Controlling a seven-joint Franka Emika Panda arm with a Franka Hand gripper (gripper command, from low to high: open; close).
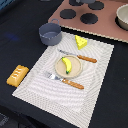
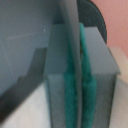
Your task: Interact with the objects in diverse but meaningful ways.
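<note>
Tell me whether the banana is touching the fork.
Apart. The exterior view shows the banana lying on the round plate, while the fork lies on the placemat beyond the plate's rim, with bare plate between them.
</note>
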